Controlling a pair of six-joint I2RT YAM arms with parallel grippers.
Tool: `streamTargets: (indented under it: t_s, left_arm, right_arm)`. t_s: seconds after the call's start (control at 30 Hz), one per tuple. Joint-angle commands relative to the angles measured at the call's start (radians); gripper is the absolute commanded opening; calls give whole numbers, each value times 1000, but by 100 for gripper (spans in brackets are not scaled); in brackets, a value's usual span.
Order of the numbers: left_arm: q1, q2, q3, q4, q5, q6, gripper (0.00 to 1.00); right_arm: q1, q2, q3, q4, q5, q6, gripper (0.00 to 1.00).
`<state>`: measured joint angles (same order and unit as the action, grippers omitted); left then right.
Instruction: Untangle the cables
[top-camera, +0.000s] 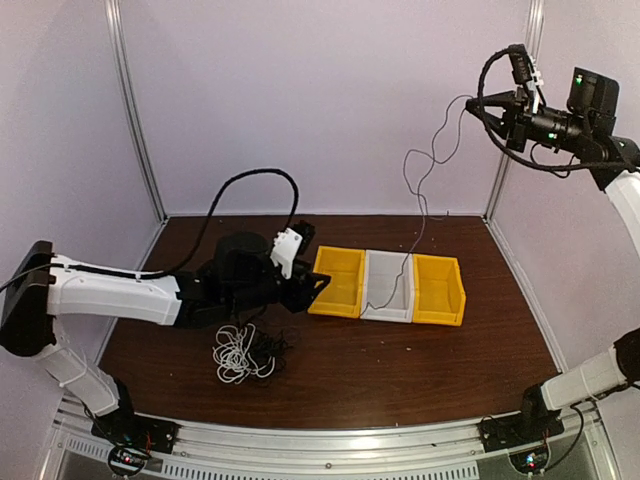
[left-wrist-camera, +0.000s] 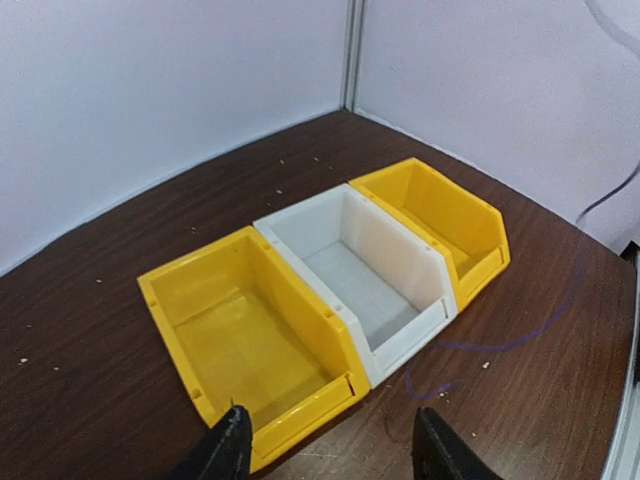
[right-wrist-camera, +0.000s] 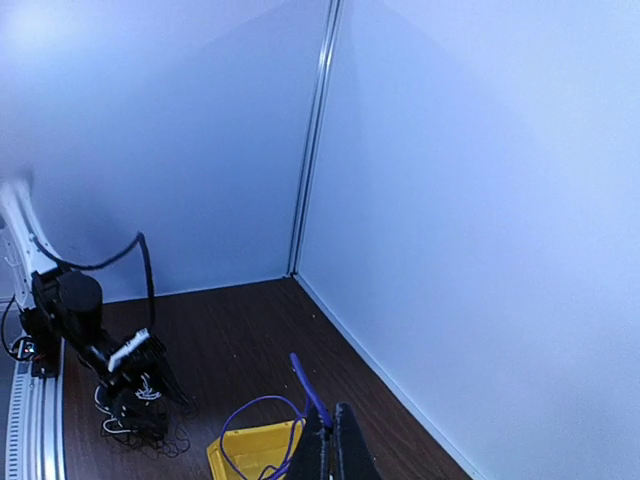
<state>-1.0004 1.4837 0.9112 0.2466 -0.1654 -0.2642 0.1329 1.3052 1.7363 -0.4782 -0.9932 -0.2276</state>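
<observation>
A tangle of white and black cables (top-camera: 244, 350) lies on the dark wooden table in front of my left arm. A thin purple cable (top-camera: 424, 215) hangs from my raised right gripper (top-camera: 472, 100) at the top right, down to the bins. In the right wrist view, that gripper (right-wrist-camera: 337, 447) is shut on the purple cable (right-wrist-camera: 311, 388). My left gripper (top-camera: 318, 285) hovers at the near corner of the left yellow bin (top-camera: 337, 282). In the left wrist view it (left-wrist-camera: 330, 450) stands open with nothing between its fingers (left-wrist-camera: 226, 450). A stretch of purple cable (left-wrist-camera: 500, 345) hangs in the air beside the bins.
Three bins stand side by side: a yellow one (left-wrist-camera: 250, 330), a white one (left-wrist-camera: 365, 275) and a second yellow one (left-wrist-camera: 445, 215). White walls with metal corner posts (top-camera: 135, 110) close in the table on the far, left and right sides.
</observation>
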Motion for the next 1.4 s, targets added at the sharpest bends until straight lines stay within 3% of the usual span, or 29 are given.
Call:
streamTargets:
  t_s: [0.0, 0.23, 0.4, 0.6, 0.87, 0.97, 1.1, 1.2, 1.27, 1.37]
  left_arm:
    - [-24, 167, 72, 327, 200, 19, 58]
    - [-58, 396, 278, 432, 338, 39, 61]
    - [-85, 411, 266, 491, 354, 15, 60]
    - [-86, 277, 94, 500, 267, -24, 60]
    - [-87, -86, -268, 391, 122, -108, 59]
    - [-89, -217, -349, 296, 51, -126, 59]
    - [-89, -363, -345, 71, -92, -127, 60]
    - [-80, -422, -262, -125, -273, -121, 77]
    - [-23, -414, -155, -272, -358, -107, 82]
    - [151, -357, -13, -413, -266, -74, 83]
  right_arm:
    - [-1, -7, 25, 121, -136, 143, 0]
    - [-1, -54, -56, 141, -138, 149, 0]
    - [-1, -73, -85, 98, -121, 106, 0]
    - [-1, -58, -86, 85, -109, 88, 0]
    - [-1, -15, -18, 62, -6, 57, 0]
    - [-1, 22, 33, 96, 22, 94, 0]
    - [0, 88, 115, 148, 16, 147, 0]
    - [-1, 127, 178, 172, 8, 170, 0]
    - [0, 146, 206, 188, 3, 185, 0]
    - [1, 168, 229, 215, -3, 207, 0]
